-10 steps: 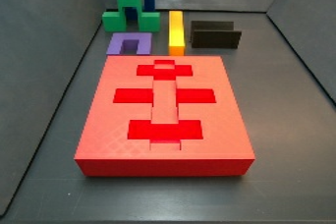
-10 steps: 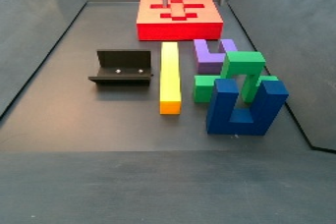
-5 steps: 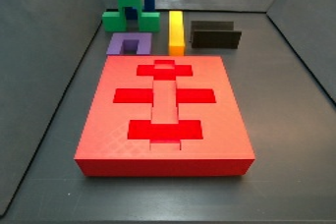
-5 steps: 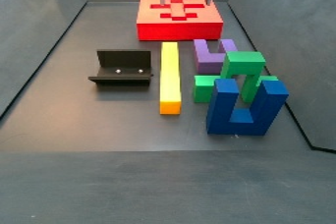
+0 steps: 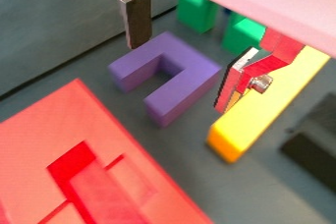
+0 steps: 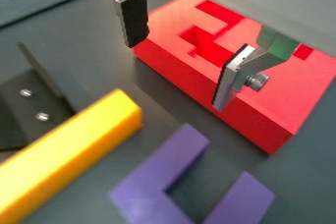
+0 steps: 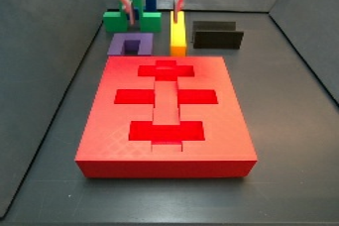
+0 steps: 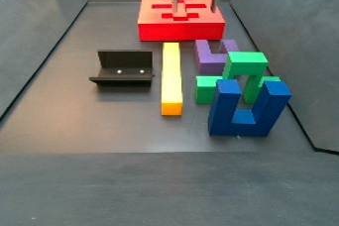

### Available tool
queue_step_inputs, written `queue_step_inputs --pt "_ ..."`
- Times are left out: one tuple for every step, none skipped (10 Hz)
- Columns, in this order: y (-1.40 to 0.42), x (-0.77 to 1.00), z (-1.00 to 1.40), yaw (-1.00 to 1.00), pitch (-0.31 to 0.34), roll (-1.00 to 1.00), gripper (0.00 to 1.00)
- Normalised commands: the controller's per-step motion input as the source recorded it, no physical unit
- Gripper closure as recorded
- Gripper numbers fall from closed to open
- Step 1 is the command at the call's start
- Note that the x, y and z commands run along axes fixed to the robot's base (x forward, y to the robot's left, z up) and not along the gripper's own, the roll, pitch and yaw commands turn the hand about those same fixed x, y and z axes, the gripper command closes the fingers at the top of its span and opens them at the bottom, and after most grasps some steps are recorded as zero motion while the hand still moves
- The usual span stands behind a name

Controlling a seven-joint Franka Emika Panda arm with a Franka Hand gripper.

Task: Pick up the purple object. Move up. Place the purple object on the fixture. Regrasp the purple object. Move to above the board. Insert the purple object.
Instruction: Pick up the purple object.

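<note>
Claw (image 5: 184, 51) above the purple object (image 5: 164, 74)
Its fingers (image 5: 137, 20) stand wide apart (gripping nothing), the board (image 7: 166, 111) just beside the purple object.

1. The purple object (image 5: 165, 75) is plain violet.
2. The board (image 7: 166, 111) is bright red, its recessed cut-outs a deeper red.
3. At the purple object's 3 o'clock in a side view lies a yellow bar (image 7: 177, 32).
4. The fixture (image 8: 121, 69) is black.
5. The pincer (image 5: 187, 51) above the purple object has silver fingers (image 5: 137, 19) with dark pads.
6. The stepped block (image 8: 233, 74) is green, the forked block (image 8: 248, 106) blue.
</note>
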Motion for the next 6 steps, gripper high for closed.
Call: queue_step_inputs --pt "-0.15 -0.13 -0.53 0.12 -0.171 0.02 0.0" --pt "0.0 -0.12 -0.44 0.0 -0.103 0.07 0.0" --pt "0.0 -0.15 -0.45 -0.1 -0.033 0.14 0.0" --pt "0.01 -0.08 -0.44 -0.14 0.0 0.18 0.0" --pt "0.0 0.0 -0.39 -0.2 0.0 0.22 0.0" --pt "0.07 0.0 -0.24 -0.23 0.033 0.19 0.0"
